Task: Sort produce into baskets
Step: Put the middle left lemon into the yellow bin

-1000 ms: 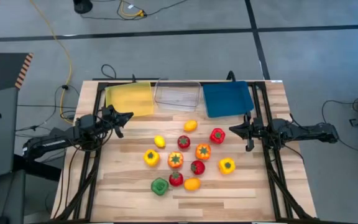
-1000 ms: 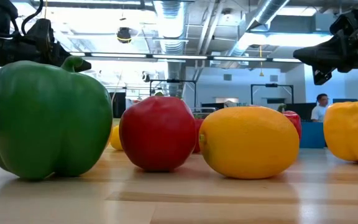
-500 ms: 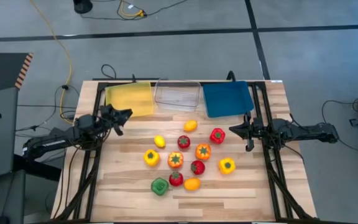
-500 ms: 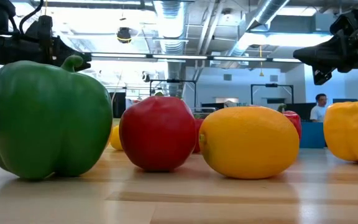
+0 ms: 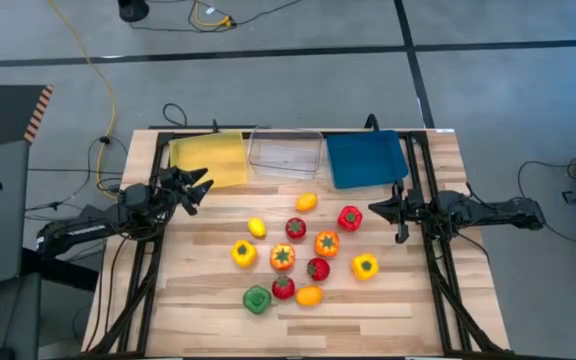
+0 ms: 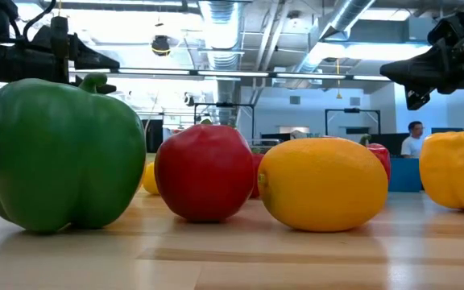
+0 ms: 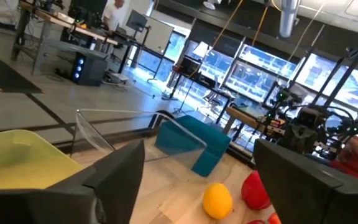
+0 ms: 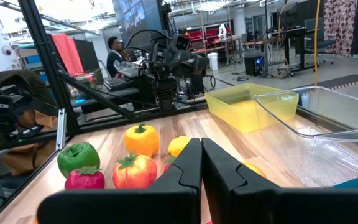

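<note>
L gripper (image 5: 200,187) fingers now spread wide, were narrower, beside yellow bin (image 5: 209,160); R gripper (image 5: 376,211) fingers together, unmoved.

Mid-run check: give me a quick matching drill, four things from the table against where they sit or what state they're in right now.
Things:
1. shallow yellow plastic bin
2. shallow blue plastic bin
3. small green toy pepper
4. right hand

Places or states:
a. nearest the table's front edge, left end of the produce cluster
b. back row, on the left arm's side
c. fingers shut, at the table's right side just beside the red toy pepper
d. back row, on the right arm's side

Pairs: 1-b, 2-d, 3-a, 4-c
</note>
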Robot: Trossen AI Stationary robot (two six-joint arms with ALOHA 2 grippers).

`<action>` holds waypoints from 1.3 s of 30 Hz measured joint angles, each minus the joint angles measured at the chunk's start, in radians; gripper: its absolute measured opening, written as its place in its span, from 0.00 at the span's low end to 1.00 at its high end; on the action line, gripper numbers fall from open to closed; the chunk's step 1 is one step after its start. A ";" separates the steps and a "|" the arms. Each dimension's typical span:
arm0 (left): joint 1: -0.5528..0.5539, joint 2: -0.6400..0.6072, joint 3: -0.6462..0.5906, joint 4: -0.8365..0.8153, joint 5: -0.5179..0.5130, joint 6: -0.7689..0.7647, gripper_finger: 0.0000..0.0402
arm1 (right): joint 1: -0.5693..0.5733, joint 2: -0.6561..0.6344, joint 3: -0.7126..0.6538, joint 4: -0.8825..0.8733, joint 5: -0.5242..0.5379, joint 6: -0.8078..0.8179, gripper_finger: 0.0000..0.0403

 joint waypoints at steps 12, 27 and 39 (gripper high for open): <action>-0.005 0.002 0.001 0.192 0.051 -0.036 0.75 | 0.000 0.000 0.001 0.068 0.000 0.003 0.09; -0.075 0.554 0.386 0.089 0.027 0.073 0.75 | 0.000 0.000 0.012 0.102 0.000 0.002 0.09; -0.087 1.165 0.974 -0.561 0.207 0.344 0.75 | 0.000 0.000 0.015 0.105 0.000 0.001 0.09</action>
